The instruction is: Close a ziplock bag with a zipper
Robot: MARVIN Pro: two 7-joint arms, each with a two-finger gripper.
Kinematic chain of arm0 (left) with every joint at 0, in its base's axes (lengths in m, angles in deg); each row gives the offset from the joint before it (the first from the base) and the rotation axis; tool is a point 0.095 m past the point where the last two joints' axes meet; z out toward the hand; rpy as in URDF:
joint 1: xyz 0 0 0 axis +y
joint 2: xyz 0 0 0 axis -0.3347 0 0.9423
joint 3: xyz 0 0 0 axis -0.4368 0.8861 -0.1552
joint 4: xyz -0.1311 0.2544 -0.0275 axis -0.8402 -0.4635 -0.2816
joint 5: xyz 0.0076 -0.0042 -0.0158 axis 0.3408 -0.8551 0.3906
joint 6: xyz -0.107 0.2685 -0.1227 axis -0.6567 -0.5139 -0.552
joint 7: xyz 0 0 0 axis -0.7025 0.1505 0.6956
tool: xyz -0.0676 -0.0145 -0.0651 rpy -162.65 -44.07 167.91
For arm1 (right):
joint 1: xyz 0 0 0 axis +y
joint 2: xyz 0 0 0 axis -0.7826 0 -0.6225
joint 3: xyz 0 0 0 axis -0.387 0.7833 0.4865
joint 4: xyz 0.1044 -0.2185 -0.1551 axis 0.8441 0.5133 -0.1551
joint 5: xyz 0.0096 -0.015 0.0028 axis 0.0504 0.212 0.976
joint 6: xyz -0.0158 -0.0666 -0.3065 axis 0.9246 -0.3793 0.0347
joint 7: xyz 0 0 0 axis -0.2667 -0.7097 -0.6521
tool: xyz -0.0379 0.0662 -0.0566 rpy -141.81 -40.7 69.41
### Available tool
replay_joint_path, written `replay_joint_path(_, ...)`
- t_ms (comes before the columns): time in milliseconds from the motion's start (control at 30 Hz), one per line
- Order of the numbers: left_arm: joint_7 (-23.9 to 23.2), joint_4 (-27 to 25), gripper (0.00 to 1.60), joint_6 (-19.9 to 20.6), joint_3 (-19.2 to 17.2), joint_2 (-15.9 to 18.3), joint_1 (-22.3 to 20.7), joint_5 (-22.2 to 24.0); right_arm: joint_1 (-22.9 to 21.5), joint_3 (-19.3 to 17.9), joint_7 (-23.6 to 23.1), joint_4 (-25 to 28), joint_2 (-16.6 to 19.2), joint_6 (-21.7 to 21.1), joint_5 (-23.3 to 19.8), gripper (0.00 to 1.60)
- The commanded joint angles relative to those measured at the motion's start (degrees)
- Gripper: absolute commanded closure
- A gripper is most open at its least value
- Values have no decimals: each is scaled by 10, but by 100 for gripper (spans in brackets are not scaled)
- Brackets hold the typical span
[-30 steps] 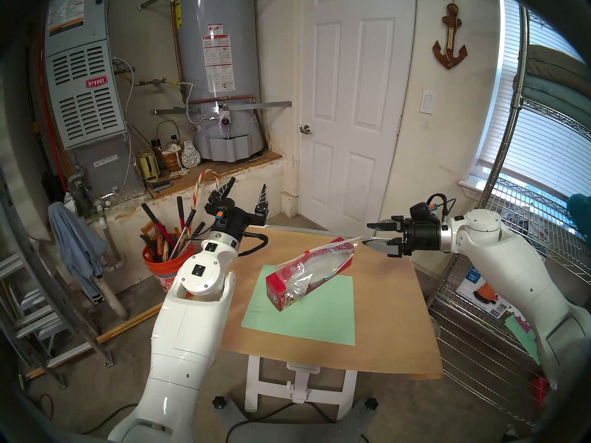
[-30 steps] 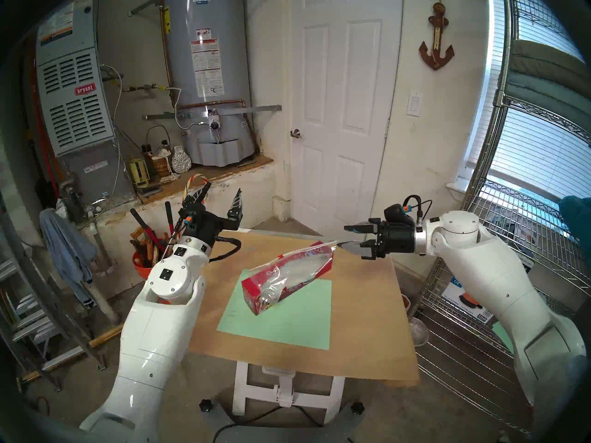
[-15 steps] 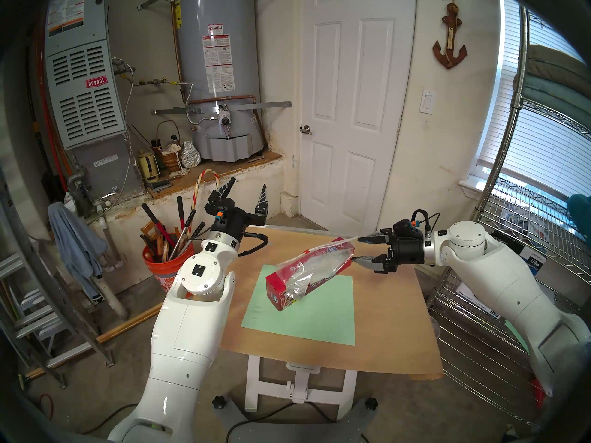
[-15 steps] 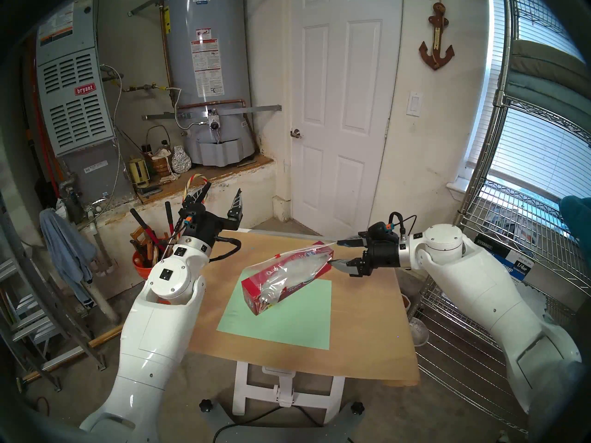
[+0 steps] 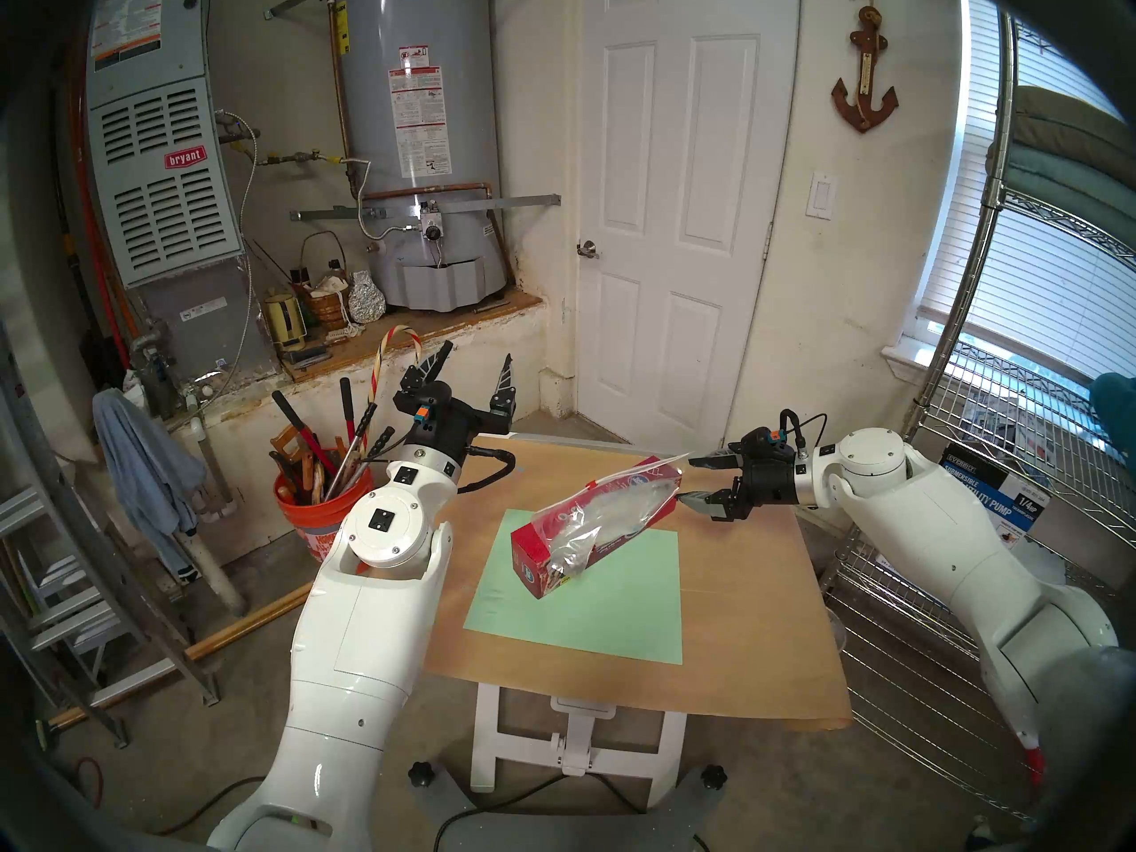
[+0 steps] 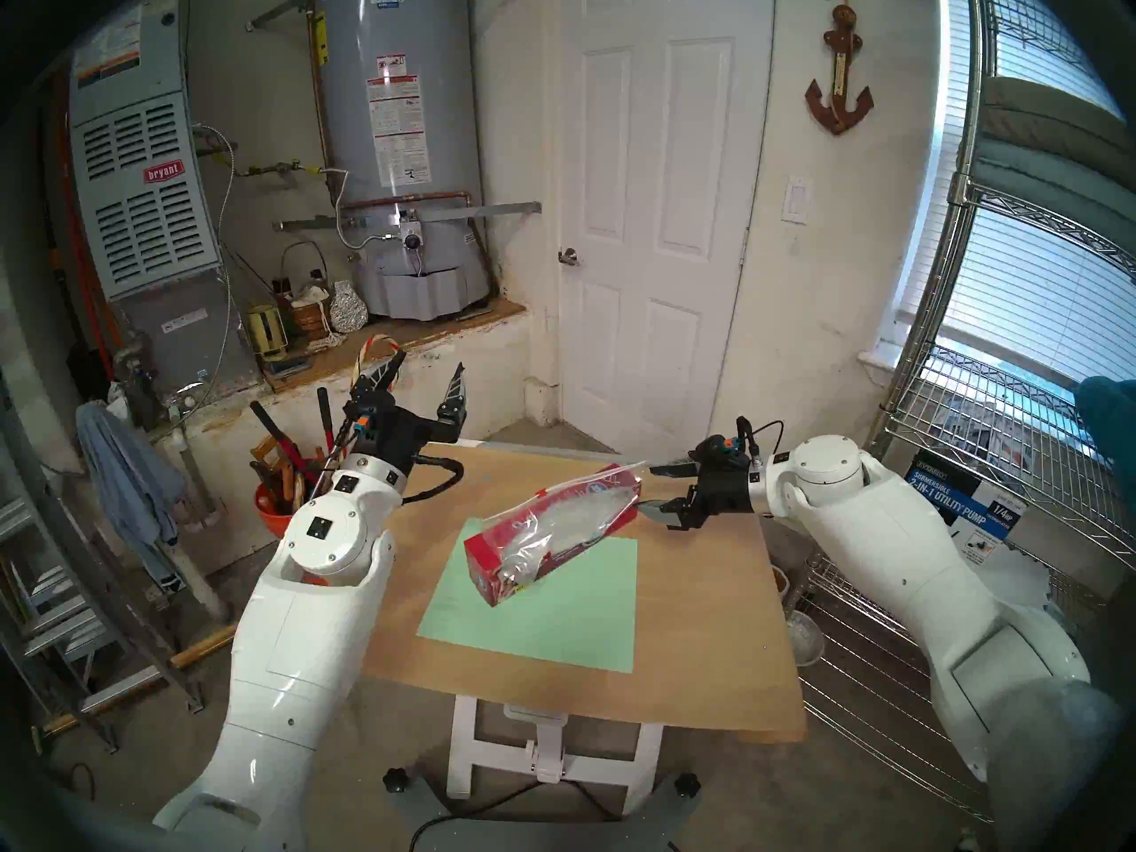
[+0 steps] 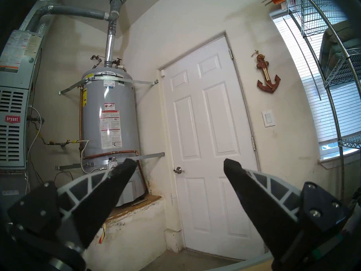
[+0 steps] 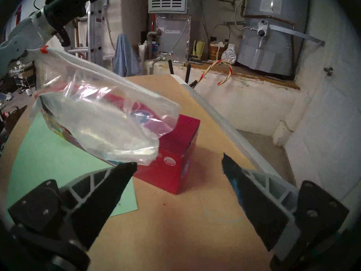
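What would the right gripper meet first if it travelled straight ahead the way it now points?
Probably the near end of the ziplock bag and the red box under it; the open right gripper is aimed there, though depth is unclear.

ziplock bag (image 5: 605,508) atop box (image 5: 541,546), on mat (image 5: 578,605) on table (image 5: 750,648)

A tan, paper-covered worktop (image 5: 737,617) on a white folding frame carries a flat rectangular sheet of pale green paper (image 5: 590,611) near its middle. A long red cardboard box (image 5: 541,552) lies slantwise, its near end on the green sheet and its far end on bare tan surface. A clear, crinkly plastic ziplock bag (image 5: 605,506) is draped over the box.
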Motion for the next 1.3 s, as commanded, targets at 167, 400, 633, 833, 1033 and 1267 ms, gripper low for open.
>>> replay_joint_path(167, 0, -10, 0, -2, -1, 1, -7, -1, -82, 11, -47, -60, -64, 28, 21, 0)
replay_joint_path(400, 0, -10, 0, -2, -1, 1, -7, -1, -104, 26, -69, -125, -92, 62, 39, 0)
replay_joint_path(633, 0, -11, 0, -2, -1, 1, -7, -1, -97, -1, -49, -156, -107, 83, 21, 0)
replay_joint_path(833, 0, -11, 0, -1, -1, 1, -7, -1, -51, -37, -13, -116, -91, 81, -8, 0)
replay_joint_path(1033, 0, -11, 0, -2, -1, 1, -7, -1, 8, -62, 12, -59, -74, 73, -32, 7)
replay_joint_path(1267, 0, -10, 0, -2, -1, 1, -7, -1, 54, -75, 55, -14, -86, 74, -51, 0)
